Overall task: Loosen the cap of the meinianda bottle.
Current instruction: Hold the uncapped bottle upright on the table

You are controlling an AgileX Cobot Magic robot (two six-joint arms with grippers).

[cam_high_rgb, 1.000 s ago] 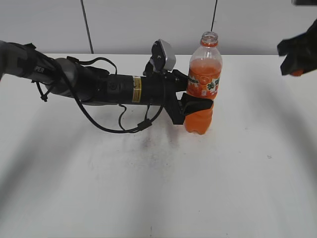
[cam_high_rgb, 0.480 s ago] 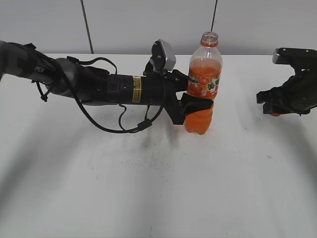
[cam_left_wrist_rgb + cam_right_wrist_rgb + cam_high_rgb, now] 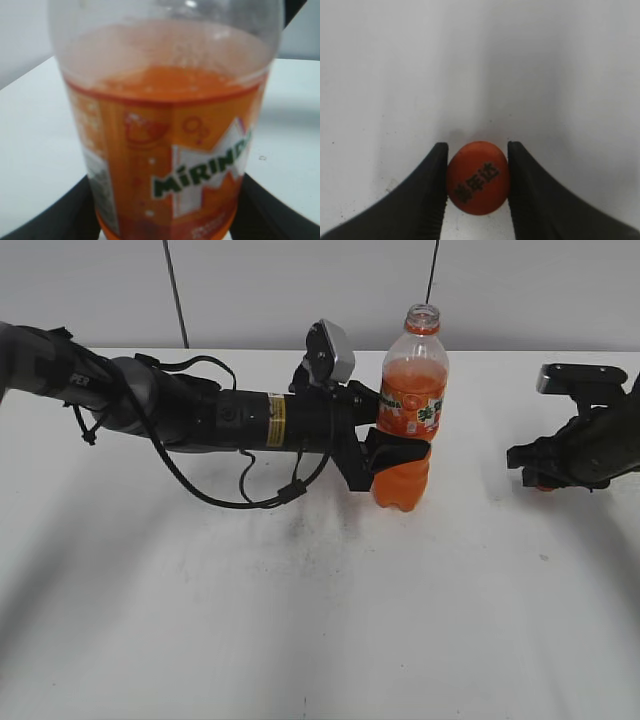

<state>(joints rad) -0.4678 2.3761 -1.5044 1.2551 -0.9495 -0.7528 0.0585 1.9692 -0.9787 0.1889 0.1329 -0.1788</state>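
The meinianda bottle (image 3: 411, 405) stands upright at the table's middle back, its neck bare with no cap on it. My left gripper (image 3: 395, 455) is shut on the bottle's body below the label; in the left wrist view the bottle (image 3: 165, 140) fills the frame between the two black fingers (image 3: 60, 215). My right gripper (image 3: 540, 480) is low over the table at the far right, shut on the small orange cap (image 3: 477, 177), which shows printed characters on top. A sliver of the cap (image 3: 543, 485) shows under the right gripper in the exterior view.
The white table (image 3: 300, 620) has faint dark smudges in front of the bottle. A grey wall runs behind the table's back edge. The left arm (image 3: 200, 415) with its looping cable lies across the left half of the table.
My right gripper has come down from the upper right edge to just above the table at the right, with the cap held in it. The left gripper and bottle have not moved.
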